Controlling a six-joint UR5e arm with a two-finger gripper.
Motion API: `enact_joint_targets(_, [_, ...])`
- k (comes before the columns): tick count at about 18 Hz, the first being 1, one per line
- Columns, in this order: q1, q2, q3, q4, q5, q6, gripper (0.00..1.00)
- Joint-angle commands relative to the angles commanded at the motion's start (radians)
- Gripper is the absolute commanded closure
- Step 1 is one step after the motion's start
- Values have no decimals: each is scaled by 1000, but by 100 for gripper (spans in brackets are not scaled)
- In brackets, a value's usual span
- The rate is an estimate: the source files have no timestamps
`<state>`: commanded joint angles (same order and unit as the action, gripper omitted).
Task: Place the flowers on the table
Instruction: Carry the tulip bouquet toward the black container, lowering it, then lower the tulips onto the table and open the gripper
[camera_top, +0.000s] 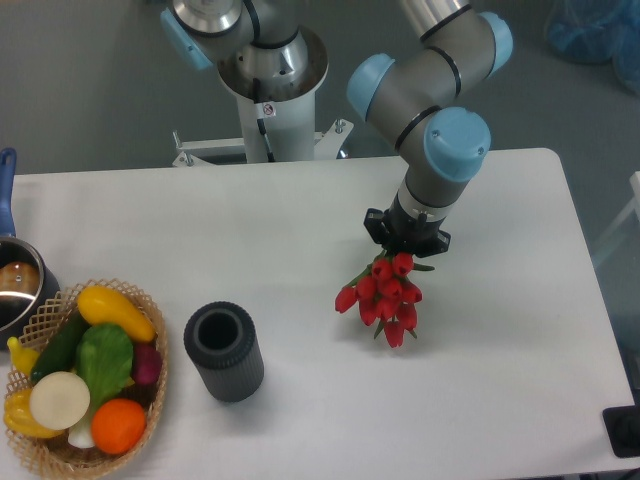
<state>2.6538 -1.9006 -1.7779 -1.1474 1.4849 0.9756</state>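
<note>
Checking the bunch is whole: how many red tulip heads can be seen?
About 10 tulip heads show, packed in one bunch hanging below the hand over the table; one sticks out left, one lowest. More may be hidden.

flowers (385, 297) red, green | table (300, 230) white | cylinder (224, 352) dark grey

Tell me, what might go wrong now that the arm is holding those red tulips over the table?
The gripper holds the tulips blooms-down, so lowering straight could crush the flower heads against the white table. If it lets go while they hang above the surface, the bunch may drop and roll or land unevenly. The black cylindrical vase stands to the left, clear for now, but a sideways swing that way could knock it.
</note>
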Motion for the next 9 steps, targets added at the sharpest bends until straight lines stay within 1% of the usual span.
enact_joint_targets(4, [0, -17, 5, 0, -2, 0, 72])
enact_joint_targets(5, [0, -18, 5, 0, -2, 0, 68])
enact_joint_targets(8, [0, -22, 5, 2, 0, 2, 64])
enact_joint_targets(9, [0, -23, 5, 2, 0, 2, 62])
